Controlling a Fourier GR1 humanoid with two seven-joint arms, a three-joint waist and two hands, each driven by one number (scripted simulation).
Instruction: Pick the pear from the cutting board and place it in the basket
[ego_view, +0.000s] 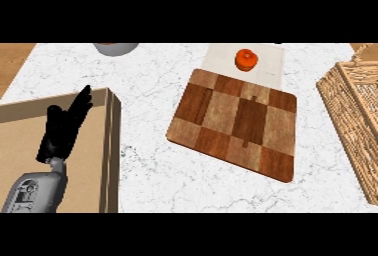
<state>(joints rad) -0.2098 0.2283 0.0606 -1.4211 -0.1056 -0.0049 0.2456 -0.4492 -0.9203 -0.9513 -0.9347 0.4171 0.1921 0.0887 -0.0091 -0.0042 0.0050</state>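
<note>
A small red-orange round fruit (246, 59) with a dark stem sits on a white slab (269, 67) at the far end of the checkered wooden cutting board (236, 122). No pear-shaped or green fruit shows on the board. The wicker basket (354, 115) stands at the right edge, partly cut off by the view. My left hand (63, 127) rests open at the left, fingers up, well away from the board and the fruit. My right hand is out of the picture.
A shallow wooden box (111, 150) lies at the left under my left hand, its raised wall facing the board. A grey bowl (116, 48) peeks in at the top left. White marble counter (148, 170) separates box and board.
</note>
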